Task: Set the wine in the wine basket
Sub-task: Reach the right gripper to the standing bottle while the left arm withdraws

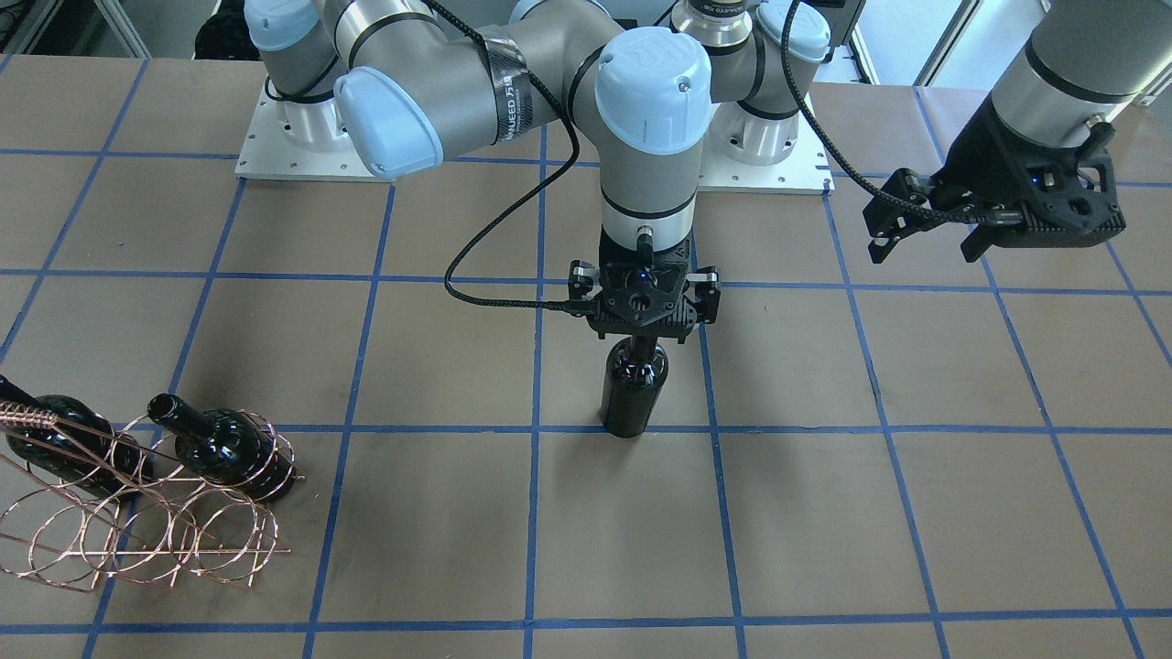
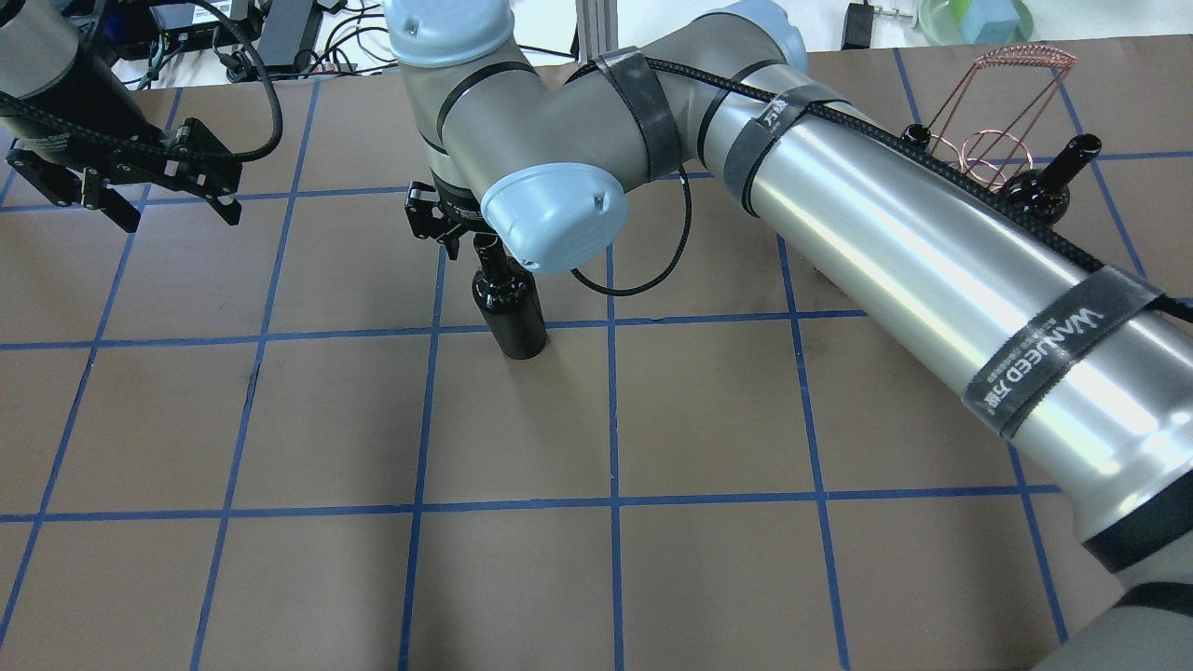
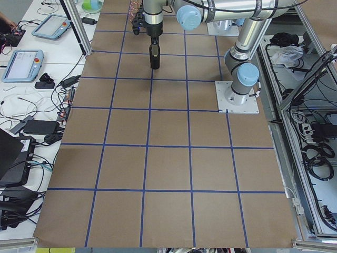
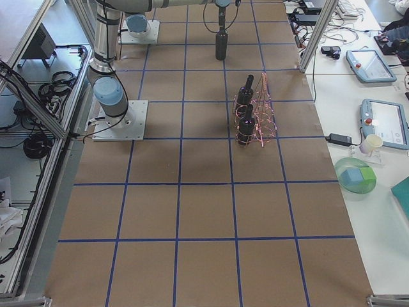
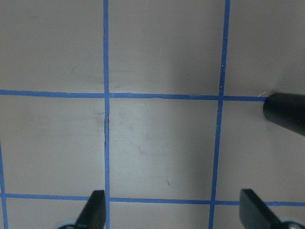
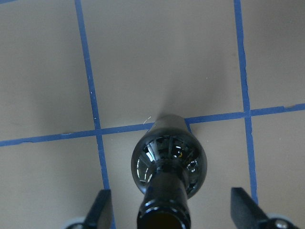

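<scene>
A glossy black wine bottle [image 1: 634,389] stands upright on the table near the middle; it also shows in the overhead view [image 2: 511,312] and the right wrist view [image 6: 169,162]. My right gripper [image 1: 644,316] [image 6: 174,210] is open, its fingers [image 6: 102,207] straddling the bottle's neck without touching it. The copper wire wine basket [image 1: 137,522] [image 2: 1007,112] [image 4: 263,112] lies far to the right arm's side and holds two alike black bottles [image 1: 224,444] [image 1: 55,448]. My left gripper [image 1: 925,247] [image 2: 177,216] [image 5: 174,214] is open and empty above the table.
The robot's white base plates [image 1: 302,160] sit at the table's back edge. A cable [image 1: 485,247] loops from the right wrist. A green bowl with a blue block [image 4: 356,178] and teach pendants [image 4: 383,121] lie on the side bench off the table.
</scene>
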Available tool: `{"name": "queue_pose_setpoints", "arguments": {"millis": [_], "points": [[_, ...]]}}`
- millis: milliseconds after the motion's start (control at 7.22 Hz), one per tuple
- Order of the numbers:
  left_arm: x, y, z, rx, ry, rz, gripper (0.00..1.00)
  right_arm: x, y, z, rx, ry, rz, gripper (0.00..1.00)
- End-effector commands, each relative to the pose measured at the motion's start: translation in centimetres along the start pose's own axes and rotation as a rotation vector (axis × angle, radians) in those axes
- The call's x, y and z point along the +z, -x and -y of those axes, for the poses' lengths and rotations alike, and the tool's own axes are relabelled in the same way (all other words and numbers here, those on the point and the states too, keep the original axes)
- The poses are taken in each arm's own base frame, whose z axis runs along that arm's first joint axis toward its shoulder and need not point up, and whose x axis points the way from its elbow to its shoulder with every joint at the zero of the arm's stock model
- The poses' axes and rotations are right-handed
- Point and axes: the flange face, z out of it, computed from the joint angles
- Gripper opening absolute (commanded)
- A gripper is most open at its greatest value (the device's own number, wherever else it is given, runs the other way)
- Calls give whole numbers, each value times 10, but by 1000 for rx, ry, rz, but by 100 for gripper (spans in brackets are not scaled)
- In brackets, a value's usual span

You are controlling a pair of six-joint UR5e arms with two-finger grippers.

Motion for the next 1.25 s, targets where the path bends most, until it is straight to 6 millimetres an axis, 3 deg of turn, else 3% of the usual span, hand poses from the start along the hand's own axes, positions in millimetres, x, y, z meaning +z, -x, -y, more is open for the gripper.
{"name": "queue_pose_setpoints", "arguments": {"millis": [0, 138, 692, 831, 969, 1108], "points": [[-1, 0, -1, 1, -2, 2, 100, 8, 0, 0, 2, 11, -7, 88], [0, 0, -1, 1, 1, 1, 100, 11, 1, 0, 1, 15, -10, 82], [5, -1, -2, 0, 9, -2, 100, 13, 1, -1, 12, 20, -10, 43], [5, -1, -1, 0, 8, -2, 100, 13, 2, -2, 12, 25, -6, 31], [7, -1, -1, 0, 11, -4, 100, 14, 3, -3, 11, 25, -6, 7], [6, -1, -2, 0, 9, -2, 100, 14, 3, -3, 9, 27, -5, 0]]}}
